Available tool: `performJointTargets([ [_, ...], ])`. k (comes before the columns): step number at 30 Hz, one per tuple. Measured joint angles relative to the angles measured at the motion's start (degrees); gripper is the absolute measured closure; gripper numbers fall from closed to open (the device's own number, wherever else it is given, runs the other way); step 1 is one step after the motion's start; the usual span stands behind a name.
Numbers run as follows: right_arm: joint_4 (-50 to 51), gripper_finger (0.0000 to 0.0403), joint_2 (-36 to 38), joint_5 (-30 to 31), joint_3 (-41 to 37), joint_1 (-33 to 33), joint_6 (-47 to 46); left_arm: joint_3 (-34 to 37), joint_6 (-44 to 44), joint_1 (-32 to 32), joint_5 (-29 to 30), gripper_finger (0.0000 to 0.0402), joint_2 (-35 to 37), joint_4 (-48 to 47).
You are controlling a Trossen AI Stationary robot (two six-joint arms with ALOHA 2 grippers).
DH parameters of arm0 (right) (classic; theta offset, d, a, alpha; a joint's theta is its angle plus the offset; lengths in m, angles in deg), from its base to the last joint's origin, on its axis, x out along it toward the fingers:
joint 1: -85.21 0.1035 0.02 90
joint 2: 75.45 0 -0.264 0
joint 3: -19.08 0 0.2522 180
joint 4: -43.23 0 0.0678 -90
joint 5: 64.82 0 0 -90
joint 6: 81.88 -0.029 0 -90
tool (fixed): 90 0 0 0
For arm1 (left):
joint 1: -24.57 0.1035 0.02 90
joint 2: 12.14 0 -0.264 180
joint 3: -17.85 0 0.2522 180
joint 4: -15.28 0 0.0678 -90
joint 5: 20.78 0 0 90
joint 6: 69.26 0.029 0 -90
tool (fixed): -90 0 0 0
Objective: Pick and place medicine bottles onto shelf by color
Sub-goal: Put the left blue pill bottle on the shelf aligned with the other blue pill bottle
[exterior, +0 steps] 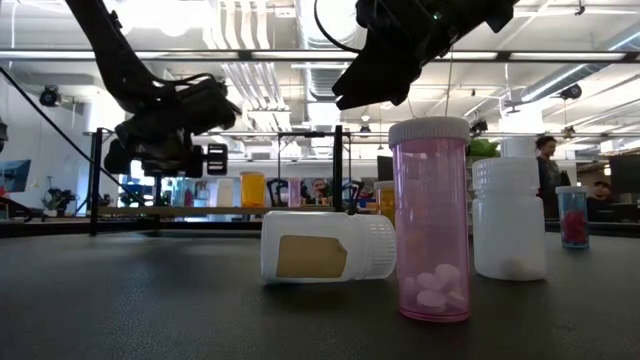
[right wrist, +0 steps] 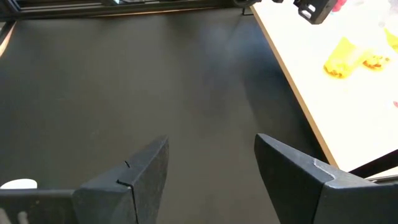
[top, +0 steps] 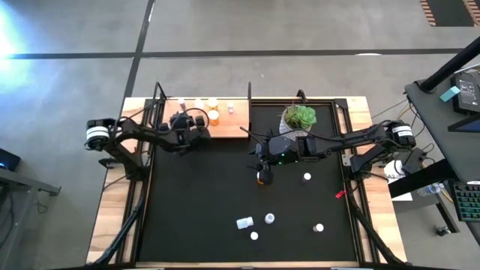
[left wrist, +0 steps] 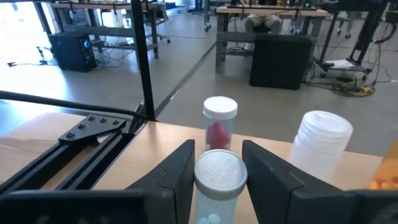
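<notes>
The shelf, a light-wood board with black posts, lies at the table's far left. Several medicine bottles stand on it, among them a red-filled one, a white one and orange ones. My left gripper is over the shelf, shut on a clear bottle with a white cap. My right gripper hangs open above the black mat with nothing between its fingers. An orange bottle stands on the mat just below it. My left gripper pinches the bottle's two sides at and just under the white cap between its two fingers. The fingers reach in about level, pointing toward the table's far edge. The bottle stands upright in the hold. Its base is hidden, so I cannot tell whether it rests on the shelf.
Loose bottles are on the mat's near half: a white one on its side, a pink one and a white one upright, others at the right. A potted plant stands at the far middle and a small red object lies at the right.
</notes>
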Motion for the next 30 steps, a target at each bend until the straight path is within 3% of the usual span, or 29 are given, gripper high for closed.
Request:
performJointTargets([
  [12, 0.0, 0.0174, 0.0, 0.0, 0.0, 0.0, 0.0, 0.0, 0.0, 0.9, 2.2, 0.0294, -3.8, 5.2],
  [30, 0.0, 0.0174, 0.0, 0.0, 0.0, 0.0, 0.0, 0.0, 1.2, 2.9, 2.8, 0.0294, -4.1, 6.7],
])
